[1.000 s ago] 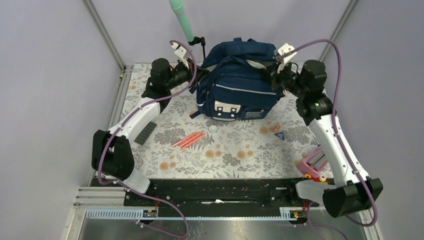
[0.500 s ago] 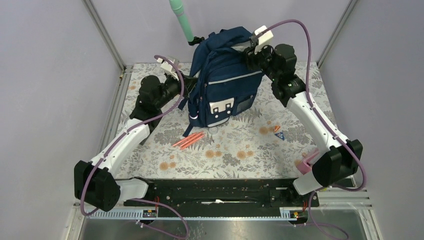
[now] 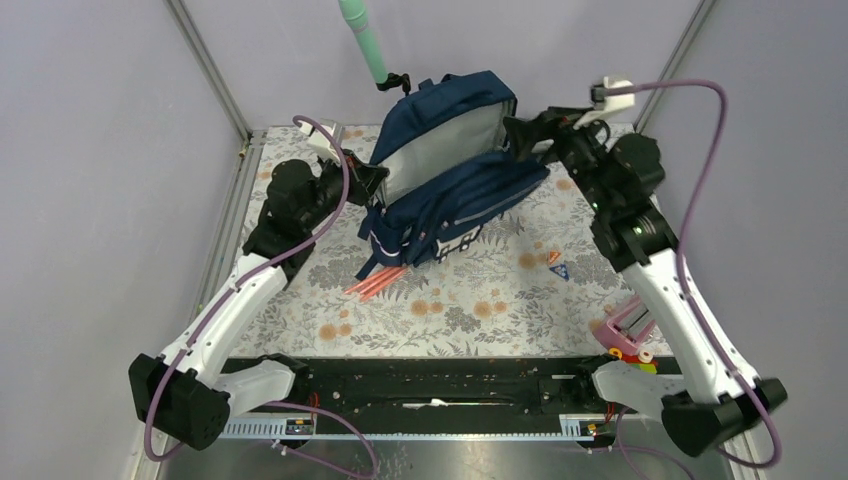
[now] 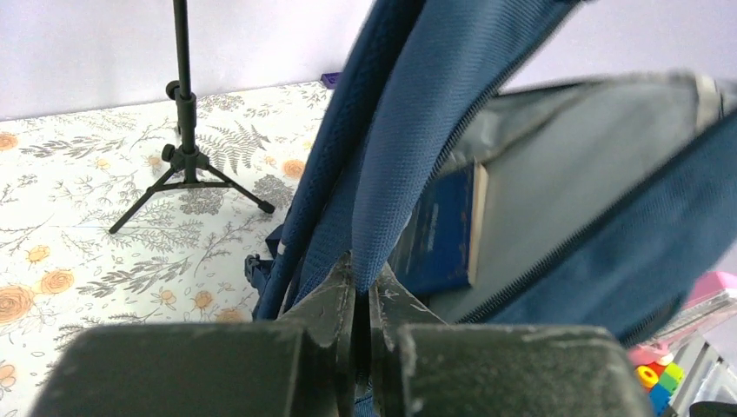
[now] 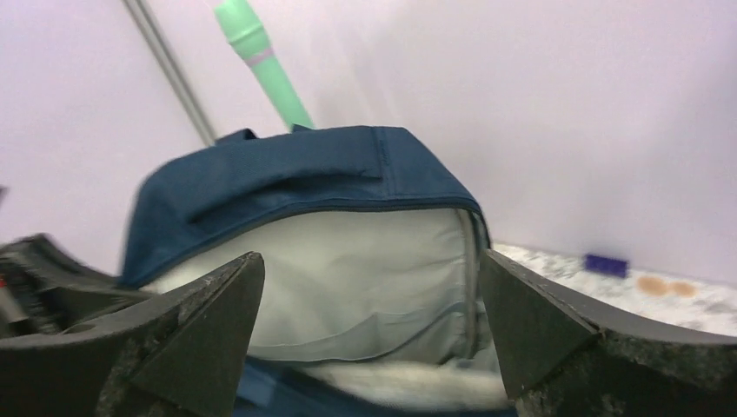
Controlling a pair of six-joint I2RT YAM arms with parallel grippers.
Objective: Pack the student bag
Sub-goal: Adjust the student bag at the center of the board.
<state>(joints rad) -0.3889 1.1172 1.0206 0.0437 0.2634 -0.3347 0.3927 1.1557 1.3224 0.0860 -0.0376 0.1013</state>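
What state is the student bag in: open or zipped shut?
Open: the student bag gapes, front half hanging forward, baring grey lining and a blue book.

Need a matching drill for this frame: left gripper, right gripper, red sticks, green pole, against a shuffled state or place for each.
Things:
1. left gripper
2. right gripper
3. red sticks
4. green pole

States and places:
A. open, jaws wide, facing the grey lining of the student bag
B. shut on the bag's blue fabric
C. at the far edge, behind the bag
D. on the flowered cloth, at the bag's near edge

Pairs: 1-B, 2-A, 3-D, 4-C
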